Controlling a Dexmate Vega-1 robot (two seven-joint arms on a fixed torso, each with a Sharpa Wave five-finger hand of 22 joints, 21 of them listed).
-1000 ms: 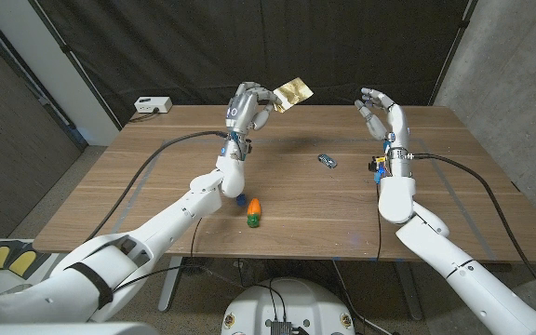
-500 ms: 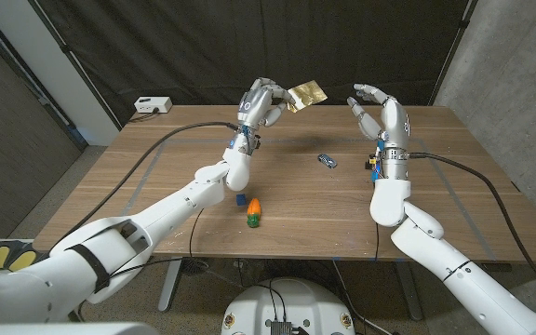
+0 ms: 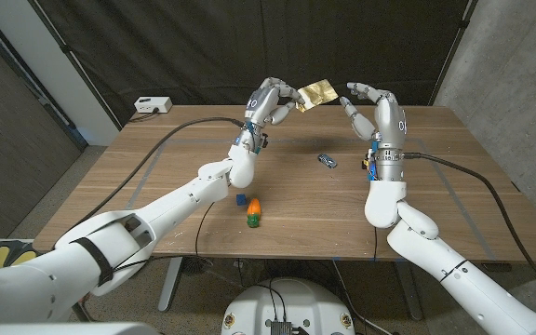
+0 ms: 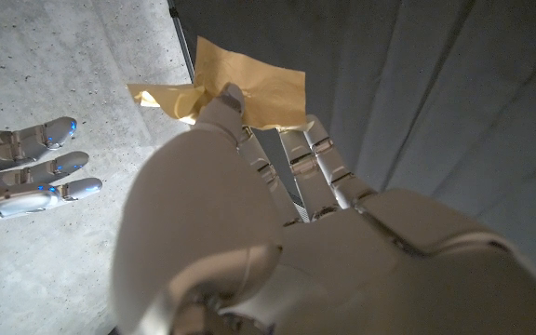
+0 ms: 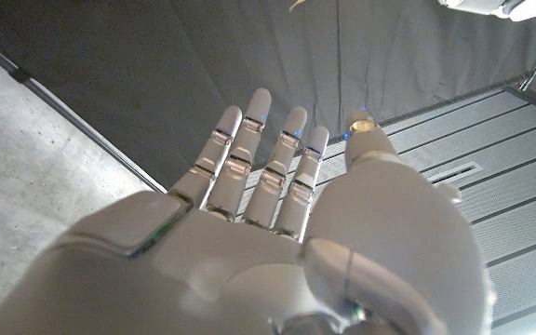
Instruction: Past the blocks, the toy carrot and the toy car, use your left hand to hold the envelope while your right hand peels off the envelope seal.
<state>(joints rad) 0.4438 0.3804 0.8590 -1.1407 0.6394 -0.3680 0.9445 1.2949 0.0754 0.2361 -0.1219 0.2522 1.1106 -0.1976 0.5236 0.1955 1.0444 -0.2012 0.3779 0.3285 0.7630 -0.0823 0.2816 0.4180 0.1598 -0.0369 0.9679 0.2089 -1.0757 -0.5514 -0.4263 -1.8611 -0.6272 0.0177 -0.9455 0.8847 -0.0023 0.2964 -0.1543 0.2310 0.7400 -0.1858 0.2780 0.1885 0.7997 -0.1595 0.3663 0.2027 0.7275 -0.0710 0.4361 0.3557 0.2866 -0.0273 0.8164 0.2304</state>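
A small golden-brown envelope (image 3: 320, 91) hangs in the air above the table's far side, pinched at its edge by my left hand (image 3: 270, 100). The left wrist view shows the envelope (image 4: 249, 84) sticking out past that hand's fingers (image 4: 314, 163). My right hand (image 3: 376, 109) is raised just right of the envelope with its fingers apart and nothing in them, a short gap from the paper. From the right wrist camera its fingers (image 5: 259, 154) reach straight out. The toy car (image 3: 328, 161), toy carrot (image 3: 254, 211) and a blue block (image 3: 240, 198) lie on the table below.
The wooden table (image 3: 138, 200) runs wide on both sides. A white box (image 3: 153, 104) sits at the far left corner. Small coloured parts are fixed to my right wrist. Black cables trail over the table from both arms. Dark curtains hang behind.
My left hand has carried the envelope to the right and slightly forward. My right hand has moved left toward it, closing the gap between them.
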